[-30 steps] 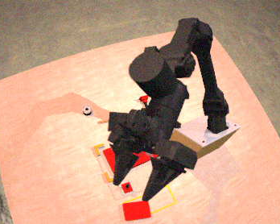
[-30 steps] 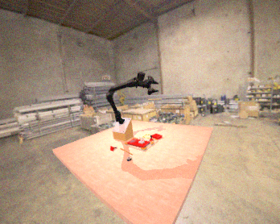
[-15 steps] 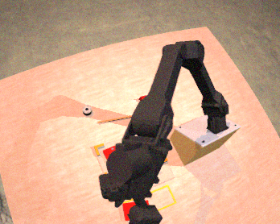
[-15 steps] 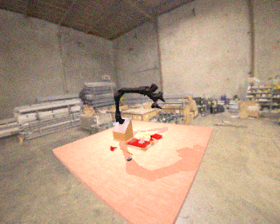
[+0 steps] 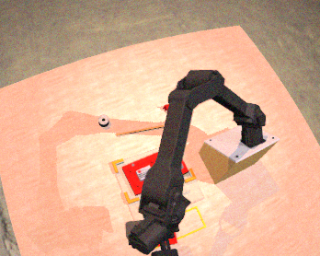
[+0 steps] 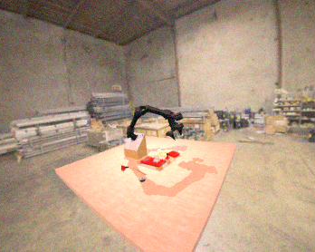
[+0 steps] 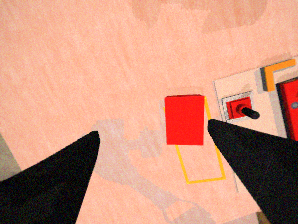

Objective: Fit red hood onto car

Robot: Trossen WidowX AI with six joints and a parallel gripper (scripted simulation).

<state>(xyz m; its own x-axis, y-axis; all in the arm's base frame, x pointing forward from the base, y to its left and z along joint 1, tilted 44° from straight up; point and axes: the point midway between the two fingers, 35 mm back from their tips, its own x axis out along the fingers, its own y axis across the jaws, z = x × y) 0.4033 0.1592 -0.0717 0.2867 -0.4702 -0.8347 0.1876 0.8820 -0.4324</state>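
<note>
Arm (image 5: 174, 138) bent over from a tan pedestal base (image 5: 229, 158), reaching across the chassis (image 5: 137, 177) toward the near edge of the pink desk (image 5: 59, 184). Gripper (image 7: 152, 137) spread wide, jaws released, nothing between them. Two dark fingers pointing down at the desk in the wrist view, one on each side of the frame.

Hood (image 7: 185, 120) lying flat on the desk, red, roughly square from above, partly overlapping a yellow rectangular outline (image 7: 220, 160). Hood between the two fingers in the wrist view but closer to the one at right, and below them, untouched. In the top view only a red sliver of it visible beneath the wrist; remainder hidden by the arm.

Chassis seated in a jig with orange corner brackets (image 7: 276, 72), just beside the hood. Small red part with a dark pin (image 7: 242, 109) between hood and jig.

Elsewhere on the desk: small grey ring (image 5: 103, 121), thin stick (image 5: 139, 129), well apart from the hood.
</note>
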